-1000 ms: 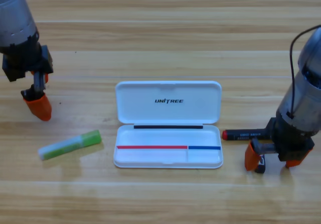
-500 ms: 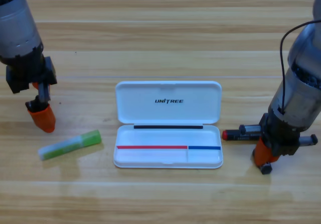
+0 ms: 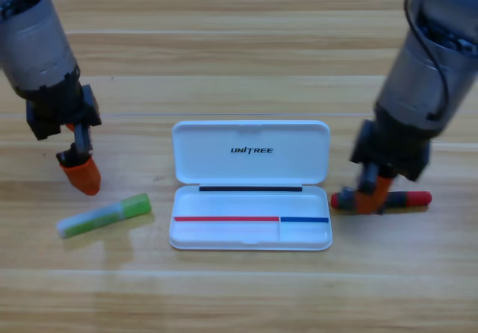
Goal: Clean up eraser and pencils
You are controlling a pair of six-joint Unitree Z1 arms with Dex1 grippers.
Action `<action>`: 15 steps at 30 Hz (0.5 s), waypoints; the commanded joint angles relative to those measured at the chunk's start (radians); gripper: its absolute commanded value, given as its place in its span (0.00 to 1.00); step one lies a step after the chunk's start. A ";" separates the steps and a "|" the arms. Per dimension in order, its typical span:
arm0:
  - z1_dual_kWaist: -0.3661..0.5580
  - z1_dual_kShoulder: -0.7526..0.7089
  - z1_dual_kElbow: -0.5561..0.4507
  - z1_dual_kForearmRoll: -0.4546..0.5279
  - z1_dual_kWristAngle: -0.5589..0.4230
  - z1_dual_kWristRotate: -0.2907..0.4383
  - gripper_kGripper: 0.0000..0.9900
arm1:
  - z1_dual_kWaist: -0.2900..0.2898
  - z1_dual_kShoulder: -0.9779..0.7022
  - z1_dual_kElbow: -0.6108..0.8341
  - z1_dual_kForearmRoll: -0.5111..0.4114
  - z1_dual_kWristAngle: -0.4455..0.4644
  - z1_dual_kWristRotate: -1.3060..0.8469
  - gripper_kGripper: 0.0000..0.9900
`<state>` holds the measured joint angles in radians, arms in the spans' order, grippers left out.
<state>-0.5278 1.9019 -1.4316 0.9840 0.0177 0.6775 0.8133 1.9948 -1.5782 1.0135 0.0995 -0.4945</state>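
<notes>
High view: my right claw is in the air over the black-and-red pencil beside the white case; my left claw, jaws wide open, is hovering above the green pencil. The right claw's grip I cannot tell.

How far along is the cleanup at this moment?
Nothing is in the white case yet. The right gripper is in the air above the black-and-red pencil beside the case; the left gripper hovers above the green pencil. Both pencils lie on the table; no eraser shows.
</notes>
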 commanded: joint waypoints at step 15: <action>-0.086 0.115 0.246 -0.252 0.051 -0.042 1.00 | 0.073 0.265 -0.186 0.011 0.003 -0.193 0.00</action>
<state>-0.5695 1.9666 -1.2136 0.7548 0.0564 0.6500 0.8598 2.1667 -1.7589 1.0143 0.0995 -0.6736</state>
